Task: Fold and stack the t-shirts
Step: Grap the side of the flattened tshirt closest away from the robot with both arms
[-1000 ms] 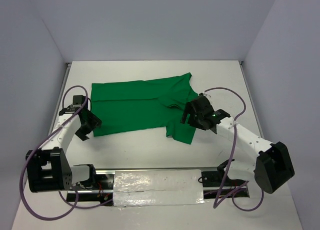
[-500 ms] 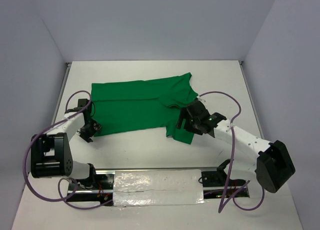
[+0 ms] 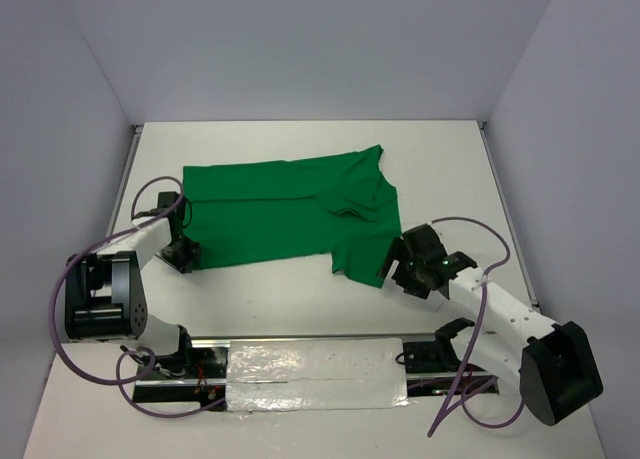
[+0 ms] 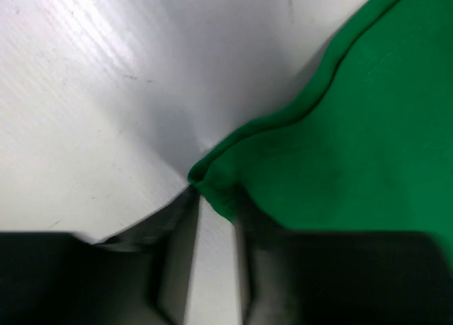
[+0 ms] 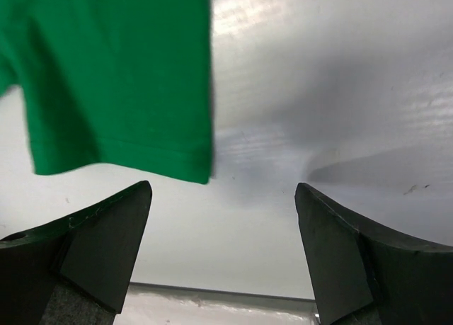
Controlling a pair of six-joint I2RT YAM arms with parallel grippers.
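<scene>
The green t-shirt (image 3: 280, 214) lies spread flat on the white table (image 3: 300, 299), collar end to the right. My left gripper (image 3: 183, 251) is down at its near-left corner. In the left wrist view the jaws stand narrow, and the t-shirt (image 4: 354, 127) has its corner bunched between the tips of the left gripper (image 4: 212, 197). My right gripper (image 3: 395, 269) hovers just off the near-right sleeve. The right wrist view shows the right gripper (image 5: 223, 219) open wide over bare table, with the t-shirt (image 5: 113, 77) sleeve hem ahead and to the left, untouched.
Grey walls close in the table on the left, back and right. A foil-covered strip (image 3: 315, 374) and the arm bases run along the near edge. Purple cables (image 3: 60, 329) loop beside each arm.
My left gripper has dropped to the shirt's near-left corner and its jaws have narrowed around it. My right arm has pulled back toward the near edge, off the sleeve, still open.
</scene>
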